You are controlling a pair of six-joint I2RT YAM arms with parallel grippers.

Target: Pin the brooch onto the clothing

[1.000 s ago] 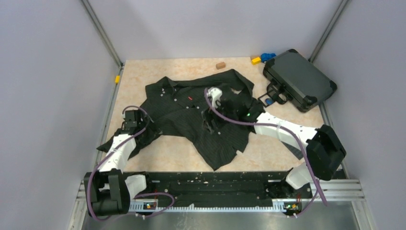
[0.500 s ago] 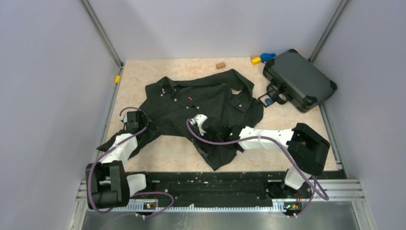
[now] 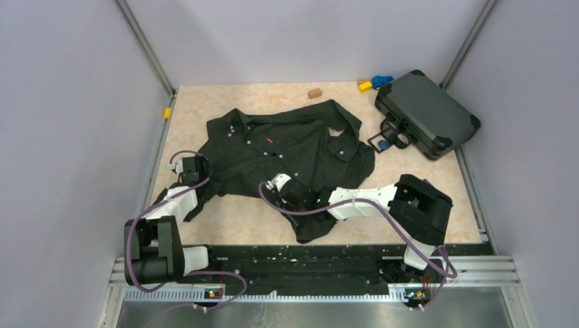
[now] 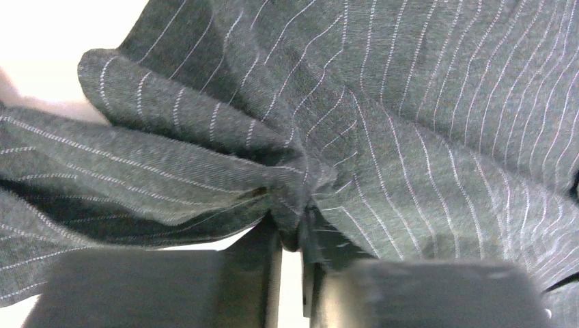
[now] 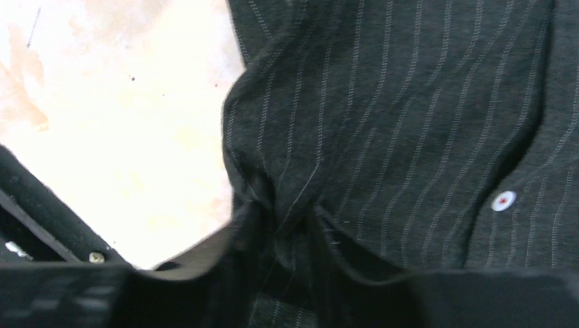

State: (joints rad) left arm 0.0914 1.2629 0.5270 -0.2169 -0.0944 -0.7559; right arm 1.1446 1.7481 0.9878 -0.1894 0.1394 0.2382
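The clothing [image 3: 287, 147], a black pinstriped shirt, lies crumpled across the middle of the table. My left gripper [image 3: 193, 169] sits at its left sleeve. In the left wrist view the left gripper [image 4: 292, 236] is shut on a bunched fold of the clothing [image 4: 410, 137]. My right gripper [image 3: 276, 186] is at the shirt's near hem. In the right wrist view the right gripper [image 5: 290, 222] is shut on a pinched ridge of the clothing [image 5: 410, 102], beside a white button [image 5: 503, 200]. The brooch [image 3: 385, 144], a tiny blue piece, lies by the case's handle, away from both grippers.
A dark hard case [image 3: 427, 113] lies at the back right. Behind it are a bright-blue toy [image 3: 382, 80] and a yellow block [image 3: 365, 86]. A brown block [image 3: 314, 93] sits at the back, a yellow piece [image 3: 166, 113] at the left edge. Walls enclose three sides.
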